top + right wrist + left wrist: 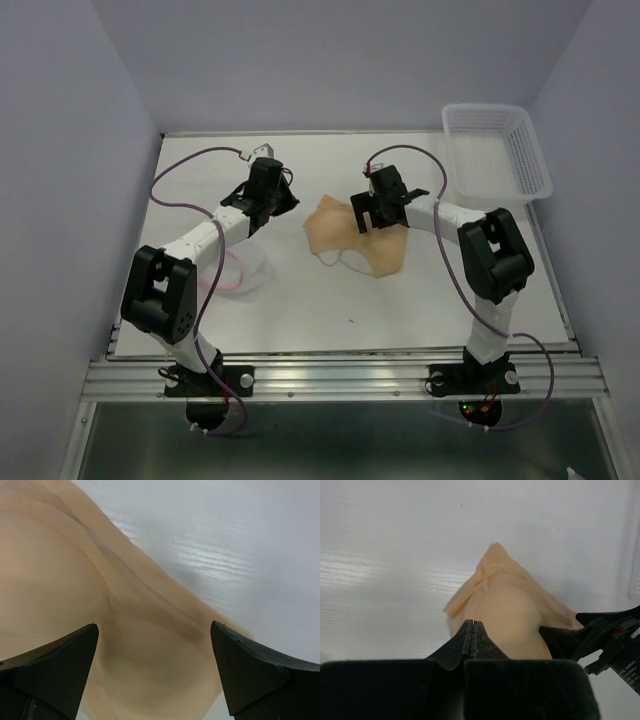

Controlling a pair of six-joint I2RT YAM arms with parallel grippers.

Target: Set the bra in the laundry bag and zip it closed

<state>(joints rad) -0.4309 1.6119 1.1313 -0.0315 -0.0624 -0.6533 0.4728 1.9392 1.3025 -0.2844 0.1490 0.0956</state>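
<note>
1. The bag [243,272] is lying on the counter [300,310] at lower left of centre in the top view, partly under the left arm. Its pink rim is showing, but I cannot tell whether the zip is open.
2. The left gripper [280,200] [473,630] is hanging over the counter, up and right of the bag. Its jaws are pressed together on nothing and pointing toward the bra.
3. The bra [355,240] [510,610] [100,605] is lying spread out on the counter at mid-frame, apart from the bag. It is looking soft, light and floppy. The padded cups will likely spring back when squeezed, and the thin edges and strap will likely trail. A pinch on a cup's rim or on the fold between the cups should gather it best. The smooth dome of a cup is likelier to slip out.
4. The right gripper [372,218] [155,630] is hovering over the bra's right part, jaws spread wide and straddling the fabric, gripping nothing. Whether the tips are touching the cloth I cannot tell.
5. The basket [495,150] is sitting at upper right, well apart from the bra.
</note>
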